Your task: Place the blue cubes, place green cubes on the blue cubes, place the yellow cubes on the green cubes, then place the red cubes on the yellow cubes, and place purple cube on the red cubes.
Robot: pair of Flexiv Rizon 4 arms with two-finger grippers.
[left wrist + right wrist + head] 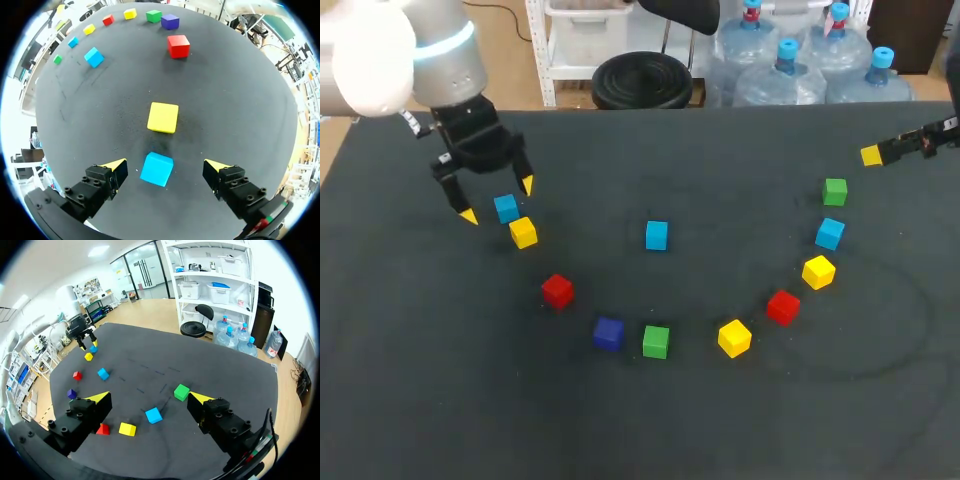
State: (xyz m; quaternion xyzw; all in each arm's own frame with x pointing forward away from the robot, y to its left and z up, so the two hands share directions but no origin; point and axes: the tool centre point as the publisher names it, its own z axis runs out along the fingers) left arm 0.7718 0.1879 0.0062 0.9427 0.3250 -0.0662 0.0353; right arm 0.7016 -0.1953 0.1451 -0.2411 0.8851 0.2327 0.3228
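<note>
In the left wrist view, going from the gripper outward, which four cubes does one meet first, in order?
blue cube → yellow cube → red cube → purple cube

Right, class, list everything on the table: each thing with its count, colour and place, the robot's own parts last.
blue cubes: three, light blue; far left, middle, right
green cubes: two, green; near middle, far right
yellow cubes: three, yellow; beside the left blue cube, two at the right
red cubes: two, red; left, right
purple cube: one, purple; beside the near green cube
table: one, black; under everything
left arm: jaws open, astride the left blue cube
right arm: jaws open, far right edge
</note>
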